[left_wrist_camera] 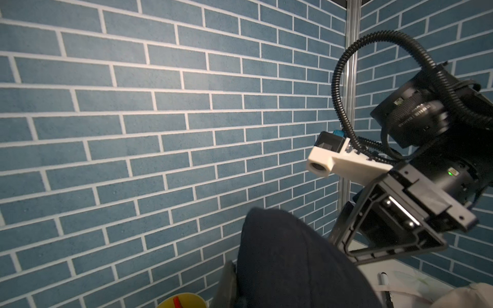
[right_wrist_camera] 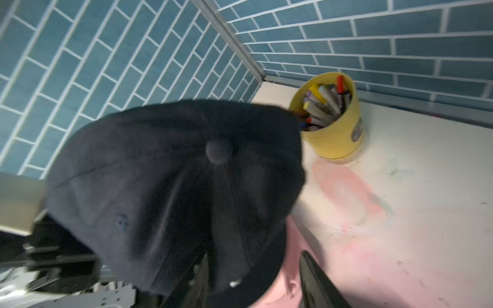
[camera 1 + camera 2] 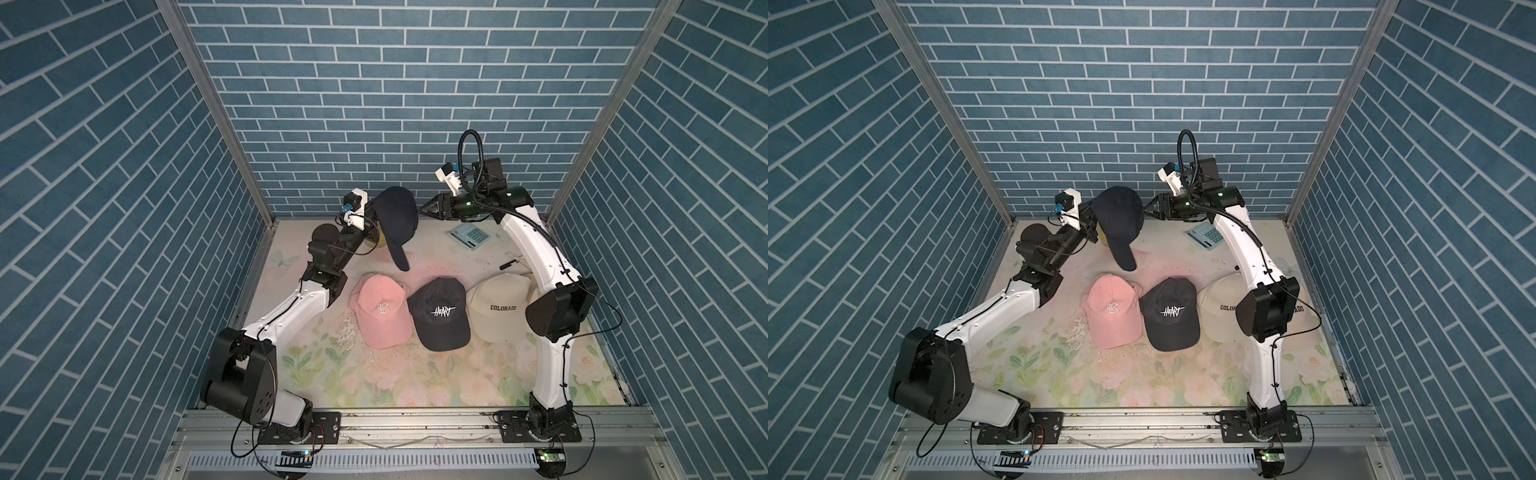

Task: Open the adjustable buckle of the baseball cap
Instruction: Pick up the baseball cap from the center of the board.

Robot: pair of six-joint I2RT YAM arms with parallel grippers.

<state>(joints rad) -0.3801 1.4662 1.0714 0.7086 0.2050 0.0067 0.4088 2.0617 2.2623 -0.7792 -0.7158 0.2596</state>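
Right fingers (image 3: 434,210) spread, tips just at the crown of the navy cap (image 3: 399,218), not clamped on it. Left gripper (image 3: 372,227) sits on the cap's opposite side, fingertips hidden behind fabric. The cap hangs off it clear of the table (image 3: 374,386), brim down, so left is pinching the rear edge. Both top views agree: navy cap (image 3: 1119,214) up near the back wall, between left gripper (image 3: 1091,226) and right gripper (image 3: 1148,210). Yellow cup (image 3: 376,244) peeks out behind the left gripper, contents hidden. Pink cap (image 3: 382,311), black cap (image 3: 440,320) and cream cap (image 3: 498,307) lie in a row on the table, well apart from the fingers.

Left wrist view: one left finger (image 1: 226,282) pressed against the navy cap (image 1: 293,266); its partner not visible. Right gripper (image 1: 340,236) at the cap's far side. Yellow cup rim (image 1: 184,298) shows, red marker (image 1: 176,302) inside.

Right wrist view: navy cap (image 2: 173,186) blurred, top button toward the camera. One right finger (image 2: 317,280) stands clear beside it, the other in front of the fabric. Yellow cup (image 2: 333,141) upright in the table corner, packed with markers (image 2: 324,104). Buckle not made out in any view.
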